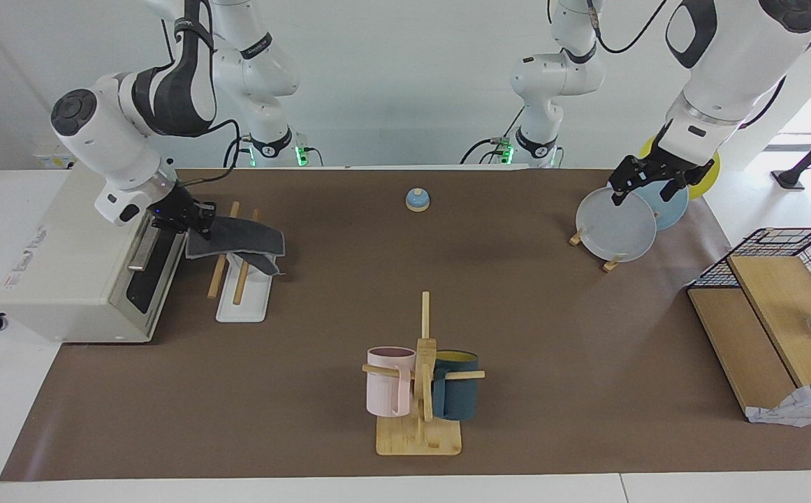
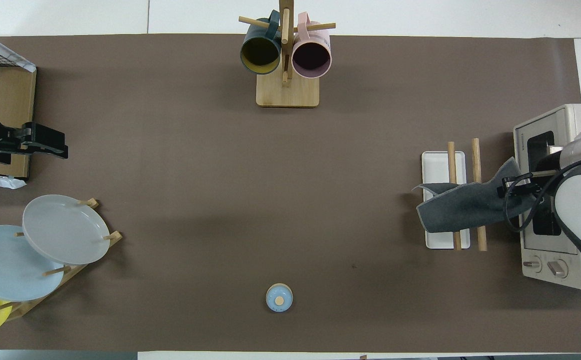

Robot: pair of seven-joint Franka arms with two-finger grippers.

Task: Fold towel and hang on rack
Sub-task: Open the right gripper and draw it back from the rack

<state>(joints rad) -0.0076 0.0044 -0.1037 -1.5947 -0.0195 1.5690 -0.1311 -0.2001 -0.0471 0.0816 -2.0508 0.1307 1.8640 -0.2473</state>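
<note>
In the facing view, the right claw [image 1: 199, 217] is at the end of the towel [image 1: 237, 243] that lies by the toaster oven [image 1: 63, 258]. I cannot tell if it is pinching the cloth or letting go. The towel lies over the two wooden rods of the rack [image 1: 241, 307], near the worktop's edge at the right arm's end. Its dark grey face is up. One end hangs down past the rods toward the middle of the worktop. I think the towel is soft, light and floppy. It will sag and may slide off the smooth rods. A good place to hold it is a corner or an edge. The left claw [image 1: 646, 183] is spread wide. It waits beside the plates [image 1: 615, 227], holding nothing.

In the overhead view, the right claw [image 2: 513, 185] is between the rack [image 2: 435, 165] and the toaster oven [image 2: 555, 270]. It touches the towel's [image 2: 458, 212] raised corner. The rest of the cloth lies across both rods and the white base. The left claw [image 2: 45, 141] is well apart from the towel, by the worktop's edge at the left arm's end.
</note>
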